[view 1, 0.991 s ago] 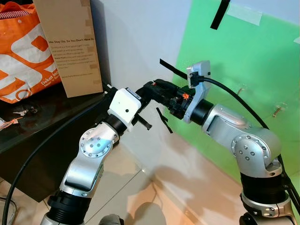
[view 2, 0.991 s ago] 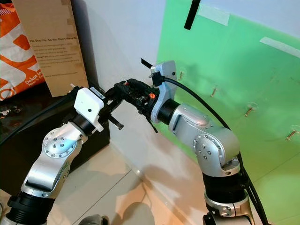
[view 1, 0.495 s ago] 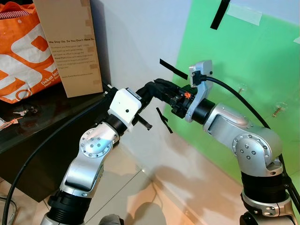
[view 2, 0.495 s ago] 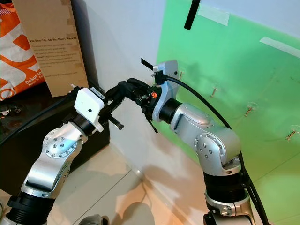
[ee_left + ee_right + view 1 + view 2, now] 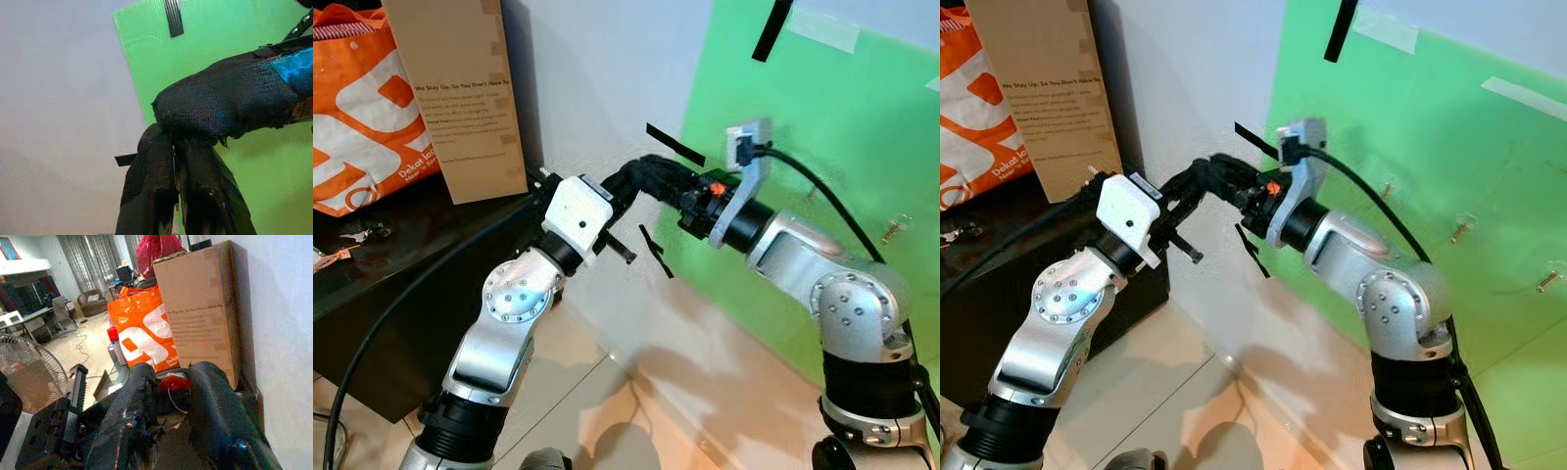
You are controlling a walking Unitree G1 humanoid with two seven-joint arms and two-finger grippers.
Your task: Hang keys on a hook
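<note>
My two grippers meet fingertip to fingertip in front of the white wall, just left of the green board [image 5: 822, 108]. In the right wrist view a red key tag [image 5: 174, 382] with a thin wire loop sits between the right gripper's fingers [image 5: 210, 396]. The right gripper [image 5: 656, 174] is open around it. The left gripper [image 5: 631, 188] reaches up from the left. Its fingers [image 5: 146, 186] are pressed together right under a right finger, with a thin metal sliver between them. Small metal hooks [image 5: 1459, 233] stick out of the green board to the right, one further right [image 5: 1547, 284].
A dark cabinet [image 5: 401, 274] at the left carries a cardboard box [image 5: 460, 93], an orange bag [image 5: 357, 117] and small metal bits [image 5: 357, 233]. Black tape strips [image 5: 674, 145] mark the wall. A black cable [image 5: 421, 294] trails from the left arm over the tiled floor [image 5: 607, 411].
Both grippers have risen a little while staying joined. The right wrist has swung up and to the right, and the left gripper has followed it.
</note>
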